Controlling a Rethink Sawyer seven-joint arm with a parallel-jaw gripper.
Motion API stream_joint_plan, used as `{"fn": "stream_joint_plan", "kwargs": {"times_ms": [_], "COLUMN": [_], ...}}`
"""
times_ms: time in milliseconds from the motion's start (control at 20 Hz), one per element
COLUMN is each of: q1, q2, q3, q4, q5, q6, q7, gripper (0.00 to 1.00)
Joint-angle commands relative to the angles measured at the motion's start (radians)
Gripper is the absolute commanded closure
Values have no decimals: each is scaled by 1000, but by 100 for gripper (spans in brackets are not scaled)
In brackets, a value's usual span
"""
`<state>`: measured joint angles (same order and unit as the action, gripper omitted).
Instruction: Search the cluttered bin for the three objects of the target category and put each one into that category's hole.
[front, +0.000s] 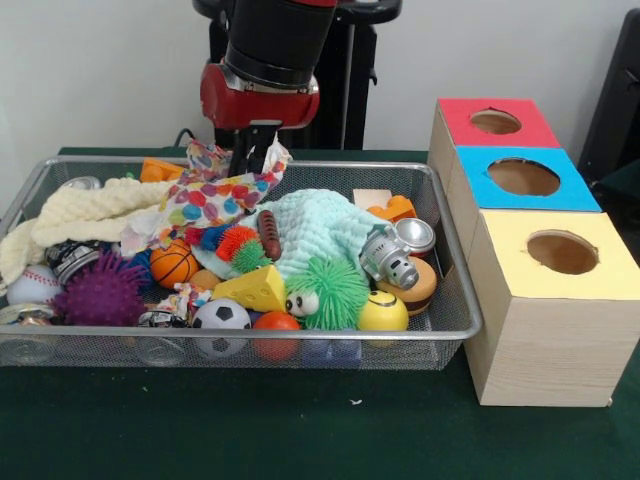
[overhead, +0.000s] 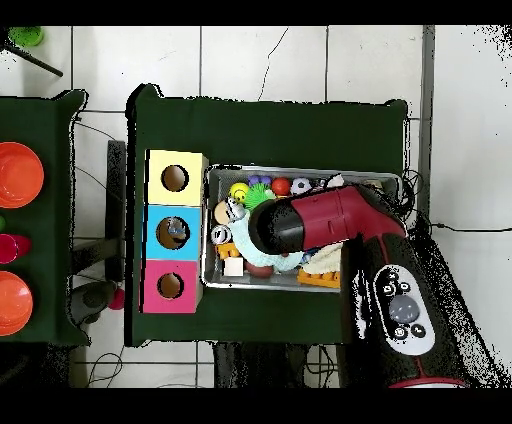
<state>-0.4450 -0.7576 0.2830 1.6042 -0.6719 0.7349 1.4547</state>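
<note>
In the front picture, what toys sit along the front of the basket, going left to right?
Purple spiky ball → soccer ball → cheese wedge → green fuzzy creature → yellow smiley ball.

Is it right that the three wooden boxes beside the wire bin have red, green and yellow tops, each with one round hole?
Not quite. The middle box has a blue top, not green; the front view shows it between the red-topped box and the yellow-topped box. The rest is right: three wooden boxes stand beside the wire bin, each with one round hole.
</note>
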Motion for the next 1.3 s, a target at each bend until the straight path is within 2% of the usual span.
{"fn": "stream_joint_plan", "kwargs": {"times_ms": [50,500,550,600,1100,1200,1300], "q1": [1,3,4,0,22,7,-15], "q2": [19,16,17,17,17,21,43], "q3": [57,61,59,74,59,64,73], "q4": [-29,-23,-25,-22,-8,21,66], "q5": [-93,-106,-105,-105,-90,-45,41], "q6": [34,-19,-27,-35,-12,-33,-30], "q7": [-200,-134,-119,-141,-98,-47,27], "gripper": [100,100,0,0,0,0,0]}}
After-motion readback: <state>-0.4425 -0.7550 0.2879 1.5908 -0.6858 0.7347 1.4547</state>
